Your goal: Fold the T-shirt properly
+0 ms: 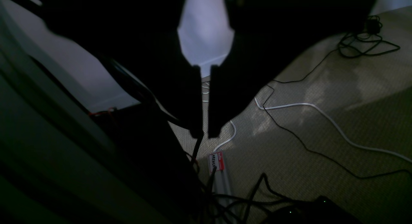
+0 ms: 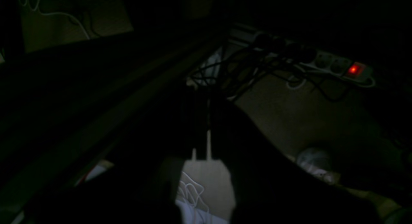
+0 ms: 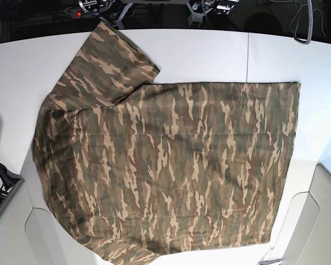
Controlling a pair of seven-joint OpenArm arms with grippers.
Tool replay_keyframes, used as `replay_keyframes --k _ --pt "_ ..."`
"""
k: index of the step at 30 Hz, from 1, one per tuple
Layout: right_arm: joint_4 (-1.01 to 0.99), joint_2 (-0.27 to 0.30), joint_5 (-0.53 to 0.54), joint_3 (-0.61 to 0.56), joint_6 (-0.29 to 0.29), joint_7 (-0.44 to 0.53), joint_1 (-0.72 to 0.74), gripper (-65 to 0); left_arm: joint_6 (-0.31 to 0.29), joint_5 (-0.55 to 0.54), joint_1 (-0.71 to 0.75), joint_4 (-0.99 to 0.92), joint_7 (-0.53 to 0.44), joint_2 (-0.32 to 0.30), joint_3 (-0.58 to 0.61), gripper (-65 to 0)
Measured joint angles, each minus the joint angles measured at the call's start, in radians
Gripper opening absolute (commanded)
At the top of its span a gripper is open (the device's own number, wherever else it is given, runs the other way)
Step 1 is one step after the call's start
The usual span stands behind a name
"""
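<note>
While both pincers hang off-table, one T-shirt lies flat.

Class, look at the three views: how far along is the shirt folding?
Done: nothing; the T-shirt lies spread flat on the white table, one sleeve out. In hand: nothing; the left gripper and right gripper hang over the floor, holding no cloth. Left: every fold.
</note>
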Motion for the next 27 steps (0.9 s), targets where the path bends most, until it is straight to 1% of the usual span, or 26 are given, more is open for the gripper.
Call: replay_keyframes --k 2,5,7,13,16,20,24,25,27 --pt "0.000 0.000 0.000 0.000 0.000 0.002 0.000 -64.4 -0.005 0.000 0.000 0.008 0.000 0.000 0.000 -61.1" --pt "0.000 0.000 0.000 0.000 0.000 0.003 0.000 -64.4 -0.058 0.000 0.000 0.017 0.000 0.000 0.000 -61.1" --pt "0.000 0.000 0.000 0.000 0.000 0.003 0.000 -64.4 -0.082 -0.001 0.000 0.018 -0.003 0.001 0.000 -61.1" --pt "0.000 0.003 0.000 0.000 0.026 0.003 -0.003 -64.4 -0.082 -0.007 0.004 0.018 -0.004 0.000 -0.002 -61.2" --pt "0.004 0.014 0.000 0.000 0.042 0.007 -0.014 -64.4 -0.082 -0.065 0.018 0.020 -0.004 -0.006 -0.002 -61.2" --pt "0.028 0.047 0.000 -0.001 0.071 0.008 -0.052 -64.4 -0.083 -0.111 0.058 0.044 -0.006 -0.031 -0.002 -61.2" --pt "0.107 0.097 0.000 -0.001 0.109 0.004 -0.118 -64.3 -0.086 -0.163 0.132 0.153 -0.003 -0.073 -0.003 -61.2" --pt "0.134 0.111 0.013 -0.001 0.122 0.003 -0.140 -64.3 -0.087 -0.179 0.158 0.190 -0.005 -0.087 -0.003 -61.2" --pt "0.191 0.139 0.077 -0.001 0.161 0.002 -0.191 -64.3 -0.101 -0.208 0.211 0.269 -0.006 -0.116 -0.003 -61.2"
